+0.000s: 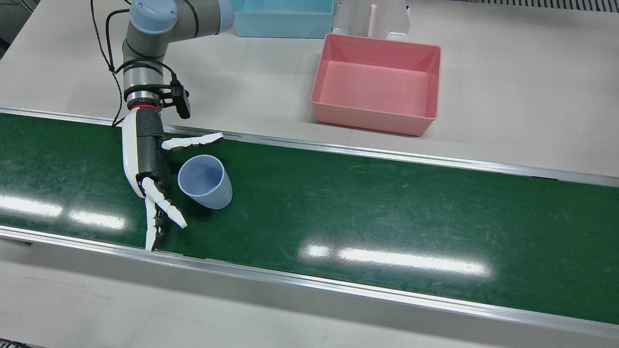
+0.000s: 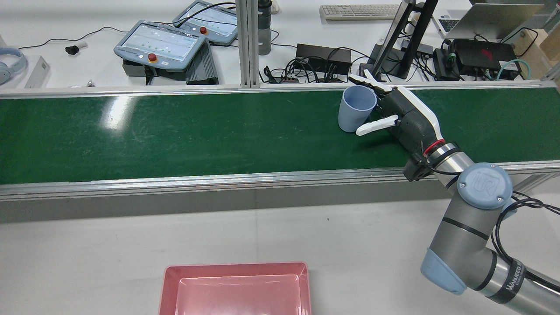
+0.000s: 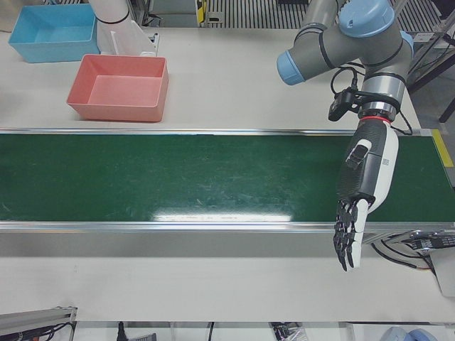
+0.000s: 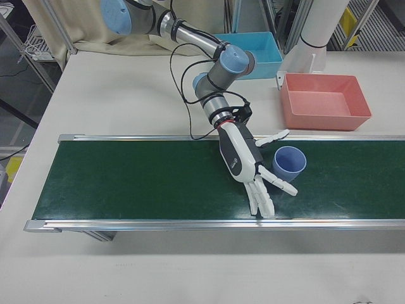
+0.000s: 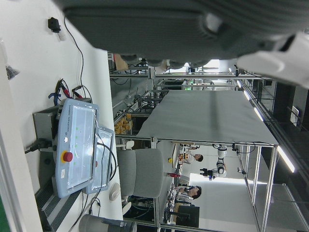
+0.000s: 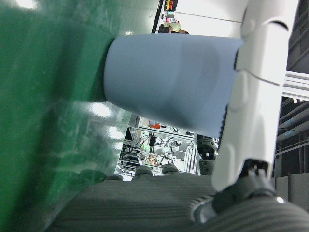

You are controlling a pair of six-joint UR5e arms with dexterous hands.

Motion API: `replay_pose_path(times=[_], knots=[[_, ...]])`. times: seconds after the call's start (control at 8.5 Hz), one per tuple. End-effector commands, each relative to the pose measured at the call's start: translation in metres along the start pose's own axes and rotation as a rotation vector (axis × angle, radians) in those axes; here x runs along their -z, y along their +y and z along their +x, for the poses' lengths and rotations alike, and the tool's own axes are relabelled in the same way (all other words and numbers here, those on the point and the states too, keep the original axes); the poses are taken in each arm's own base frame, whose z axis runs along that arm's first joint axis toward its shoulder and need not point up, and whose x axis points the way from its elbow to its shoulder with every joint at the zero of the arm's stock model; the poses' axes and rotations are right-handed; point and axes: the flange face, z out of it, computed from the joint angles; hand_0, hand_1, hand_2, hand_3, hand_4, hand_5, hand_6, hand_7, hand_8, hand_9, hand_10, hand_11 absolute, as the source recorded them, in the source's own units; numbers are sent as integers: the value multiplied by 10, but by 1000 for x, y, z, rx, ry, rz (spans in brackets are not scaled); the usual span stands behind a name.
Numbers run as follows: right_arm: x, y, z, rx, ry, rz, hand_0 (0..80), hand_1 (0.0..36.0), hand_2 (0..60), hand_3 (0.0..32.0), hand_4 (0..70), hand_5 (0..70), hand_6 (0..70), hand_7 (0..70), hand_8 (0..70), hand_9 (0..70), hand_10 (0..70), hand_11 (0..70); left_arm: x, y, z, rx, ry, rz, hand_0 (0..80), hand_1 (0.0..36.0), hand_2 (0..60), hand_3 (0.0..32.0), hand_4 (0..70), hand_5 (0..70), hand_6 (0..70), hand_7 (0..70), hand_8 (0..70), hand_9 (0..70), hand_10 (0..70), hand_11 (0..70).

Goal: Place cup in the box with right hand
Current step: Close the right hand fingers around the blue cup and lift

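"WANJEED"-like lettering marks the right arm (image 2: 481, 245) in the rear view; a UR logo sits on its joint cap. One blue cup (image 1: 205, 181) stands upright on the green belt (image 1: 387, 208), mid-width. The right robot hand (image 1: 147, 164) is spread beside it, fingers (image 1: 192, 141) flanking, holding nothing. One pink box (image 1: 377, 84) and one blue box (image 1: 283, 19) sit on the bench (image 1: 522, 106). The left robot hand (image 3: 361, 192) hangs spread over the belt's near edge.

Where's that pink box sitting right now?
In the front view the pink box sits on the pale table behind the green belt, right of centre, near a blue box.
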Motion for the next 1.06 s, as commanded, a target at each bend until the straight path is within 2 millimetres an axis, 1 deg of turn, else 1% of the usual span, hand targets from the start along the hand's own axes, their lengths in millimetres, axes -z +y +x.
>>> replay_pose_path(times=[0.0, 0.12, 0.24, 0.35, 0.47, 0.59, 0.71, 0.82, 0.94], knots=[[1, -3, 1, 2, 2, 6, 571, 222, 7, 0, 5, 67, 16, 0, 0, 1, 0, 0, 0, 0, 0, 0, -1, 0, 0, 0, 0, 0, 0, 0, 0, 0, 0, 0, 0, 0], [0, -4, 2, 1, 1, 8, 593, 186, 6, 0, 19, 67, 17, 0, 0, 2, 0, 0, 0, 0, 0, 0, -1, 0, 0, 0, 0, 0, 0, 0, 0, 0, 0, 0, 0, 0], [2, -7, -1, 3, -18, 18, 577, 203, 14, 0, 14, 66, 18, 0, 0, 4, 0, 0, 0, 0, 0, 1, -1, 0, 0, 0, 0, 0, 0, 0, 0, 0, 0, 0, 0, 0], [3, -9, -2, 1, -29, 24, 545, 230, 66, 0, 3, 64, 20, 1, 0, 6, 0, 0, 0, 0, 0, 0, -1, 0, 0, 0, 0, 0, 0, 0, 0, 0, 0, 0, 0, 0], [2, -8, -2, 0, -31, 23, 549, 301, 296, 0, 4, 79, 33, 36, 4, 21, 0, 7, 0, 0, 1, 1, 1, 0, 0, 0, 0, 0, 0, 0, 0, 0, 0, 0, 0, 0], [2, -8, -2, 0, -32, 24, 528, 360, 600, 0, 0, 101, 52, 87, 29, 58, 25, 72, 0, 0, 0, 0, -1, 0, 0, 0, 0, 0, 0, 0, 0, 0, 0, 0, 0, 0], [-1, -12, 1, 6, -29, 32, 496, 360, 600, 0, 0, 128, 98, 263, 113, 197, 89, 168, 0, 0, 0, 0, -1, 0, 0, 0, 0, 0, 0, 0, 0, 0, 0, 0, 0, 0], [-3, -14, 3, 7, -30, 35, 487, 360, 600, 0, 0, 152, 158, 495, 243, 403, 173, 291, 0, 0, 0, 0, -1, 0, 0, 0, 0, 0, 0, 0, 0, 0, 0, 0, 0, 0], [-3, -13, 3, 3, -30, 34, 495, 360, 600, 0, 7, 167, 202, 649, 346, 544, 250, 399, 0, 0, 1, 0, 1, 0, 0, 0, 0, 0, 0, 0, 0, 0, 0, 0, 0, 0]])
